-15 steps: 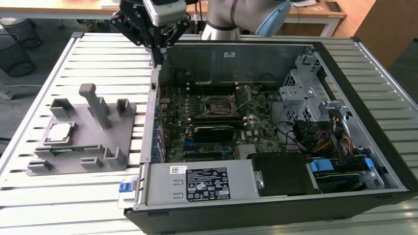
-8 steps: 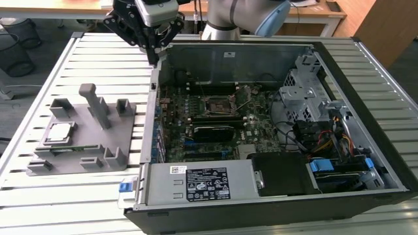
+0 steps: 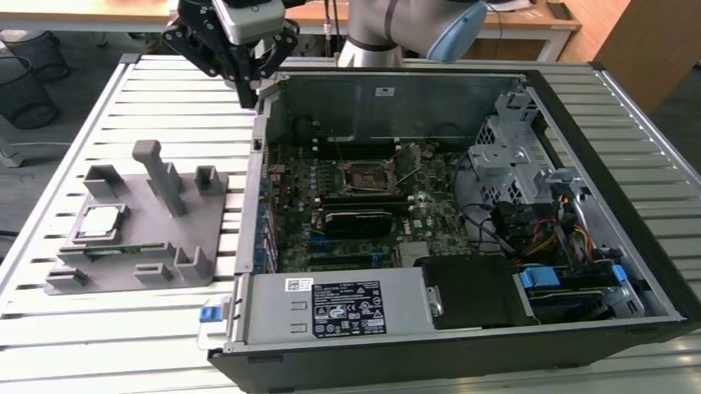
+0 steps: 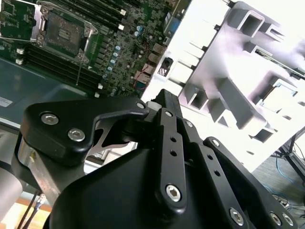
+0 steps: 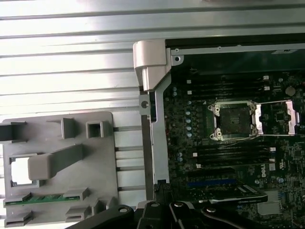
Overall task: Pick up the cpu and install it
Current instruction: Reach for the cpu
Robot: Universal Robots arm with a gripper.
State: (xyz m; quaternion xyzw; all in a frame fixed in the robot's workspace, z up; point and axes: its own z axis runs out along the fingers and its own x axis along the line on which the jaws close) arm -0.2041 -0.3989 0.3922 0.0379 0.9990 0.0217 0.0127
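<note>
Starting closest to the exterior camera, a silver box-shaped power supply with a black label (image 3: 328, 305) is sitting in the near corner of an open black computer tower case (image 3: 613, 328). The case is lying on its side on a slatted silver metal table (image 3: 110, 336).

Just beside the case, toward the exterior view's left, a grey plastic fixture block with upright posts (image 3: 164, 246) is resting flat on the slats. The cpu (image 3: 102, 222), a small flat square chip with a shiny silver top, is lying in a recess on the fixture's side away from the case (level, by the look of it), well apart from the gripper.

Farther in, a green motherboard (image 3: 438, 213) is lying flat on the case floor. Its black square socket (image 3: 362, 176) is sitting near the board's middle, and in the first wrist view its metal frame is lying folded out to one side.

Farthest back, the black gripper (image 3: 248, 86) is hanging from the grey-and-blue robot arm (image 3: 383, 33), above the case's far corner on the exterior view's left. It is standing shut, and it is gripping nothing that I can see.
</note>
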